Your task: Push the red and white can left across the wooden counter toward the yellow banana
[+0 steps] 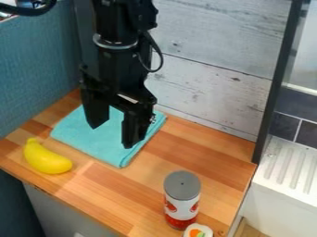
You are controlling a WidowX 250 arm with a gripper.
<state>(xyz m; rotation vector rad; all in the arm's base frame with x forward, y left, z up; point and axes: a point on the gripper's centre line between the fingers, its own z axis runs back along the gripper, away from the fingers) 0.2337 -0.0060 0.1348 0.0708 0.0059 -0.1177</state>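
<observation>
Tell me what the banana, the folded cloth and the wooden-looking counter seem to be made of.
Banana: probably smooth plastic, judging by its even yellow and soft shine, though rubber is possible.
Cloth: woven fabric, likely cotton or microfiber, matte with soft folded edges.
Counter: wood or a wood-look laminate, smooth, with strips of varying brown.

- One turquoise cloth, folded, the landmark here.
- One yellow banana, just beside the cloth, to its left in the view.
- One can (grey lid, red and white side), nearer the camera than the cloth and to its right.
- One small round piece (white, with orange and green), farther from the cloth than the can.
- One black gripper above the cloth, with two fingers.
</observation>
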